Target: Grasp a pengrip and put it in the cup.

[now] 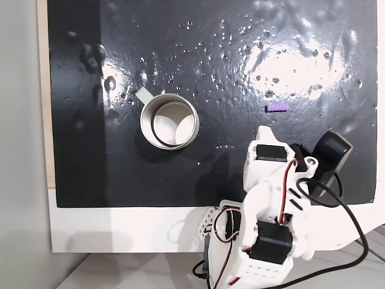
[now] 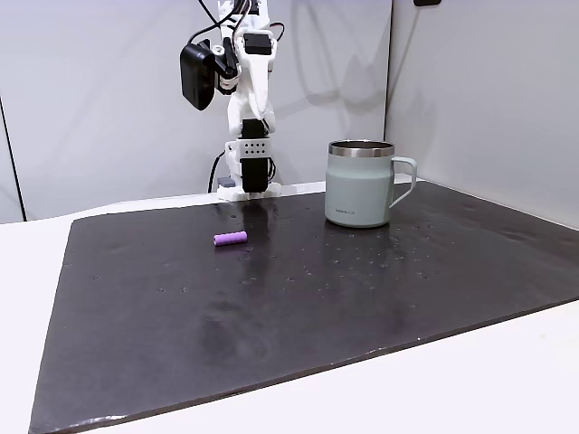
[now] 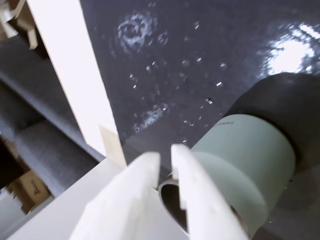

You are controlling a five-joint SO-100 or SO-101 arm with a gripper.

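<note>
White plastic claw on the arm reaches into the wrist view from the bottom edge, its two fingers nearly parallel with only a narrow slit between them and nothing held in that slit, so it reads as closed and empty. Past the fingertips in that view lies the round pale grey-green metal cup, seen tilted, with its dark rim near the lower finger.

In a fixed view from above, the cup stands upright on the black glossy mat that covers the desk, its small handle tab pointing toward the upper left of the picture. The tiny light-purple ribbed pengrip lies on its side on the mat, well apart from the cup and to its right in this view, just beyond the white arm.

In a fixed view from the desk's front, the pengrip lies flat on the mat, left of the cup and nearer the camera. The arm is folded upright above its base at the far edge of the mat.
</note>
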